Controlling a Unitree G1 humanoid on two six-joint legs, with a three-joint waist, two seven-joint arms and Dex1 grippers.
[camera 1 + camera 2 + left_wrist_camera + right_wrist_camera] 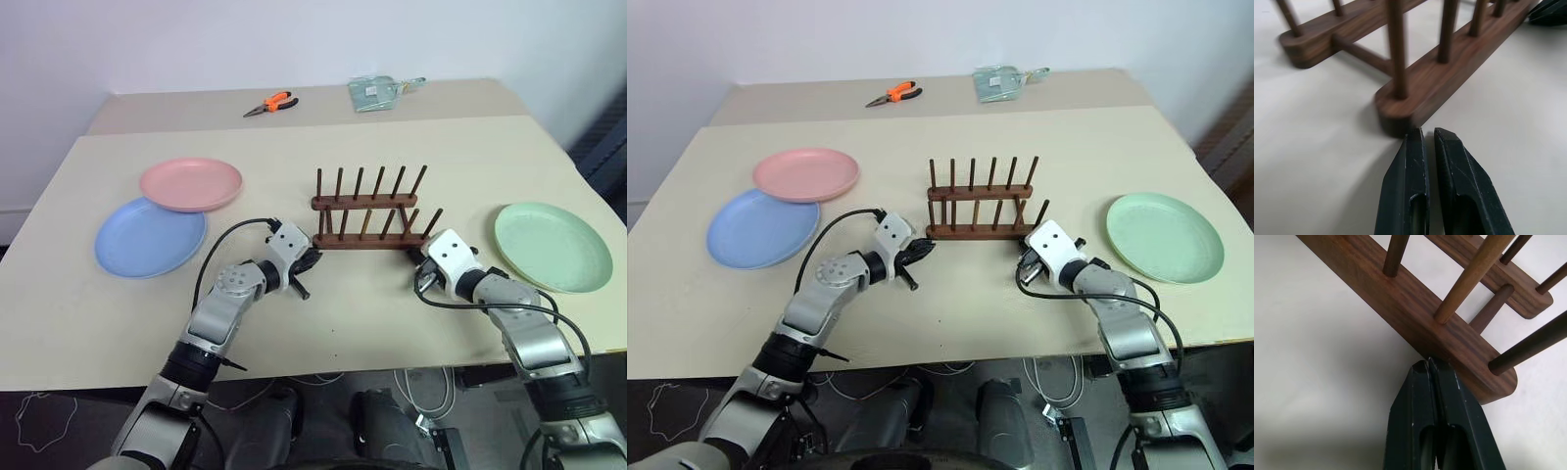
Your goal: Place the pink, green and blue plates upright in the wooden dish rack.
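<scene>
Left of the small dark brown wooden dish rack (367,210) lie the light blue round plastic plate (150,237) and the overlapping pale pink one (190,183). The left gripper (1426,134), fingers pressed together, meets the rack's left end; the right gripper (1429,363), likewise closed, touches its right end. The mint green plate (553,245) lies right of the rack.

1. A pale beige counter (294,323) stands against a plain white wall (294,39).
2. A second counter section (196,108) abuts behind.
3. Cables (39,416) trail over the dark floor (88,446) below.
</scene>
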